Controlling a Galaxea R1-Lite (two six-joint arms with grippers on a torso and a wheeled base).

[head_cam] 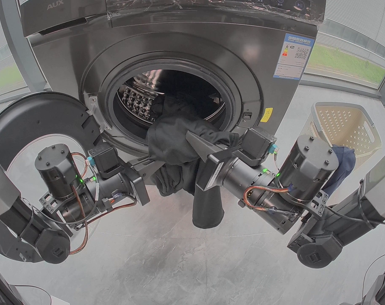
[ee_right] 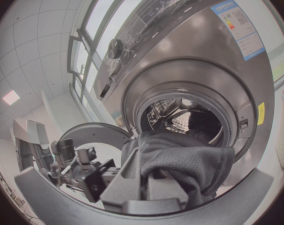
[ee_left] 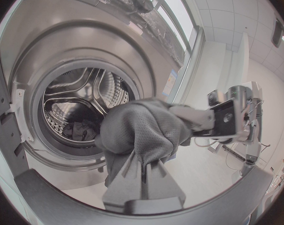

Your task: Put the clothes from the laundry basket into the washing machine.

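Black mesh garment (head_cam: 175, 134), likely soft, light and floppy, hangs at the washing machine (head_cam: 251, 102) mouth, pinched by left hand (ee_left: 144, 172) and right hand (ee_right: 145, 177); bunched folds probably grip best.

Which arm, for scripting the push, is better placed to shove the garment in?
Right, probably: the right gripper holds the black garment at the drum mouth; the left gripper grips lower, below it.

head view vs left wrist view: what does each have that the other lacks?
Head view: beige perforated plastic laundry basket holding a blue cloth, open round dark door. Left wrist view: dark clothes lying inside the steel drum. Both: grey front-loading washing machine, black mesh garment at its opening, gripped by left gripper and right gripper.
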